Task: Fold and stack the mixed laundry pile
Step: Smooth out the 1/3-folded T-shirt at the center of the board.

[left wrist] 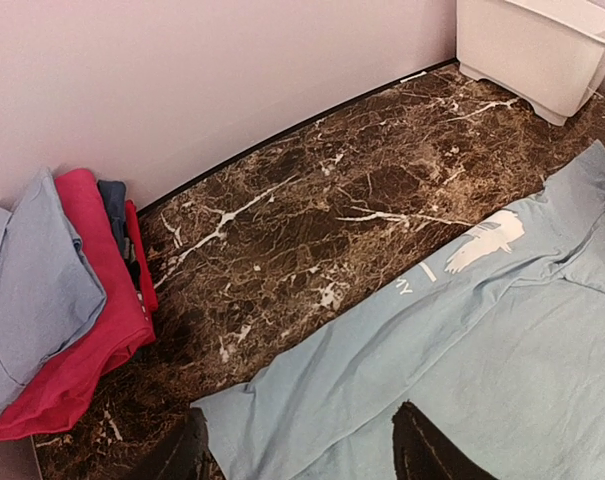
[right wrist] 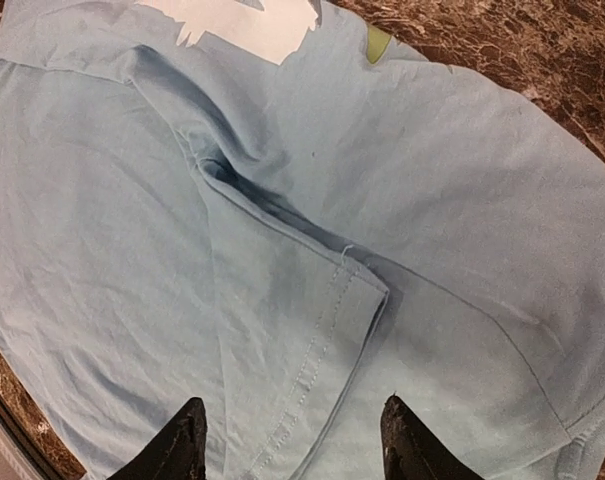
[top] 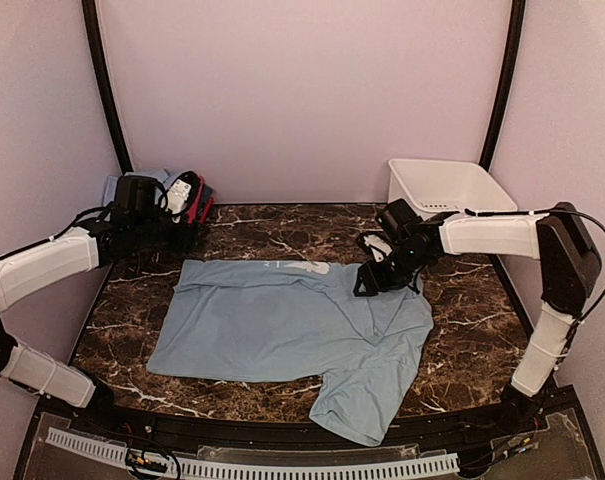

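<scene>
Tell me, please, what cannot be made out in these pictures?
- Folded stack of pale blue, pink and dark cloth: left wrist view, cut by left edge; top view, left arm hides most.
- White print on the pale blue cloth tee: right wrist view, cut off by top edge.

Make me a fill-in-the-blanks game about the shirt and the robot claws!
The short-sleeved cloth tee spread on the dark marble table is pale ____.
Its print is ____.
The white rectangular plastic tub stands in the far ____ corner.
The left claw and the right claw are both ____, holding nothing.
Missing words: blue; white; right; open.
</scene>
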